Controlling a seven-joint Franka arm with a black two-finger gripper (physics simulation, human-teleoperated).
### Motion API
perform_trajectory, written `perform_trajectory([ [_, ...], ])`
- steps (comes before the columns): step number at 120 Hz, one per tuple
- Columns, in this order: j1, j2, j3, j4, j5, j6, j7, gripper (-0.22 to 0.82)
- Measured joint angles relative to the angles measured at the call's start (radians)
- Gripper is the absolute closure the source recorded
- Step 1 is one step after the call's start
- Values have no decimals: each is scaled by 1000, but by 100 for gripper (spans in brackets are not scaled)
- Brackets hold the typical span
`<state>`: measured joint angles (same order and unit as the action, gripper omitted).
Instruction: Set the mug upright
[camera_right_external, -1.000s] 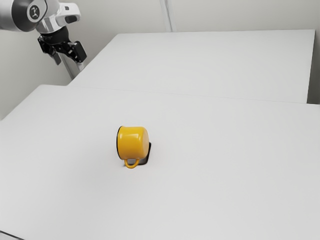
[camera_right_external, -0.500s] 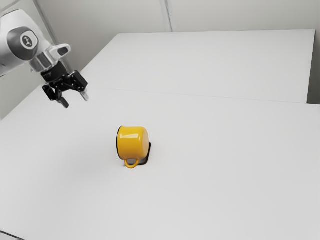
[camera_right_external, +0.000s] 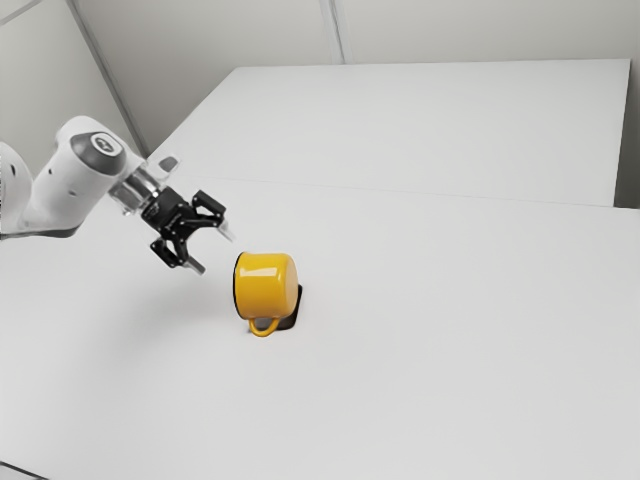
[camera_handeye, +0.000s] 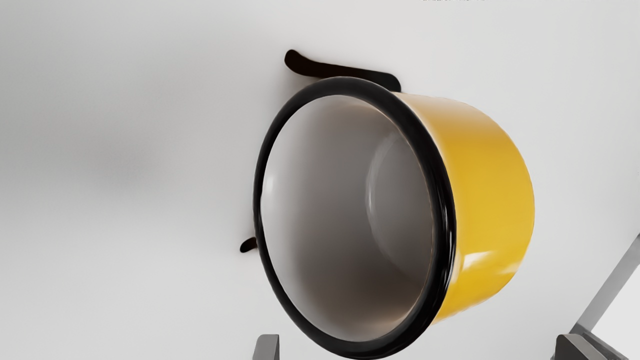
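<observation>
Exterior view: yellow mug (camera_right_external: 265, 286) was lying on its side on the counter (camera_right_external: 420, 340), end effector (camera_right_external: 213, 250) open near its rim (camera_right_external: 236, 286). Wrist view: fingers (camera_handeye: 266, 348) stood wide apart, so (my guess) lining up; next needed: grip, then tip upright.

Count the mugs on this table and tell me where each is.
1: the yellow mug lies on its side on the white table, its mouth toward the open tool.

Past a clear gap, the sideways mug (camera_right_external: 265, 285) lies ahead of the end effector (camera_right_external: 214, 251).
</observation>
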<state>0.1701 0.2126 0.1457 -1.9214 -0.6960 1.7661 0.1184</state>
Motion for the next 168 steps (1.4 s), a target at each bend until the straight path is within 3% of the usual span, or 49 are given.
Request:
perform_trajectory([
  [76, -17, 90, -9, -100, -407, 117, 51, 0],
  [83, -20, 90, -9, -100, -423, 119, 53, 8],
  [102, -28, 88, -10, -99, -432, 122, 40, 48],
  [118, -30, 80, -16, -88, -435, 124, 30, 64],
  [147, -42, 71, -53, -67, -381, 149, 13, 73],
  [168, -130, -67, -62, -59, 32, 194, -12, 75],
])
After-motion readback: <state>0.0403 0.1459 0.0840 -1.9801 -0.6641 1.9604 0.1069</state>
